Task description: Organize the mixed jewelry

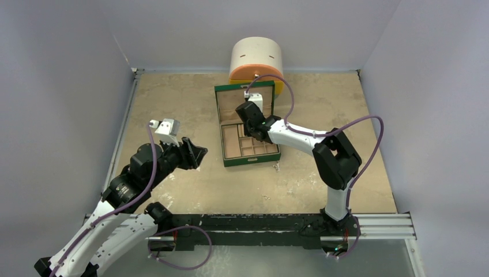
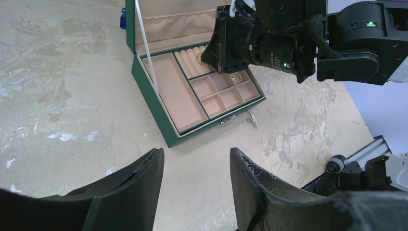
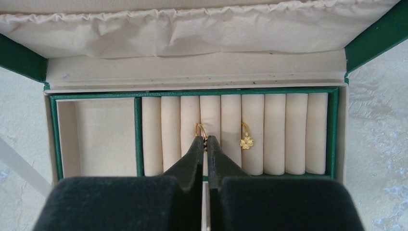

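gold ring [image 3: 200, 129]: thin plain hoop between cream rolls [image 3: 274, 132] in green box [image 3: 21, 60]
clover ring [image 3: 247, 141]: gold, nearby slot
silvery piece [image 2: 252, 119]: on bench [image 2: 57, 96] by box
right fingers [image 3: 192, 156]: clenched at gold ring
left fingers [image 2: 139, 178]: spread, empty

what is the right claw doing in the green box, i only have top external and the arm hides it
observer: the right wrist view shows the right claw shut, its tips at a thin plain gold ring standing between two cream ring rolls of the open green jewelry box; whether it pinches the ring i cannot tell
operator: any other ring in those rolls
observer: yes, a gold ring with a clover charm sits two slots over, toward that picture's right
operator: and is the left claw carrying anything
observer: no, the left wrist view shows the left claw open with nothing between its fingers, above the mottled tan tabletop short of the box
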### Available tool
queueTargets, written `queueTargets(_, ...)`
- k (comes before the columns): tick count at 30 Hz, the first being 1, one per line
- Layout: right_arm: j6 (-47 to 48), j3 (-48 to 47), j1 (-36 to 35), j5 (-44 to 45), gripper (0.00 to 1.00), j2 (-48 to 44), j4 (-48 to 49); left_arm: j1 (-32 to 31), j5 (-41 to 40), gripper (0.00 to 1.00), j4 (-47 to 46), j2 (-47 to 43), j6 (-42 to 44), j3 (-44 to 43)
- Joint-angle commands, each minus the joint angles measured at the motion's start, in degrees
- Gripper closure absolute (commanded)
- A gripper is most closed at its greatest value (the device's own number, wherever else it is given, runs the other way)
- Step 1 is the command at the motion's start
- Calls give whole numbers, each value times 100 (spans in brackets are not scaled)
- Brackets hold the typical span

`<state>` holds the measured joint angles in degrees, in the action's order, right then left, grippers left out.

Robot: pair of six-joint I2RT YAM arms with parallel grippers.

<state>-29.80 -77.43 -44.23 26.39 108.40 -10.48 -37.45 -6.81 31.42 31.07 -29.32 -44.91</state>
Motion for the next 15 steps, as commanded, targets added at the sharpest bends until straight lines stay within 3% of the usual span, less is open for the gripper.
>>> queueTargets(1, -75, 44, 1, 213, 100, -319, -59, 53, 8, 48, -162, 13, 93, -144)
queueTargets(15, -117, -15, -1, 356, 100, -144, -121, 64, 4, 48, -162, 4, 93, -150)
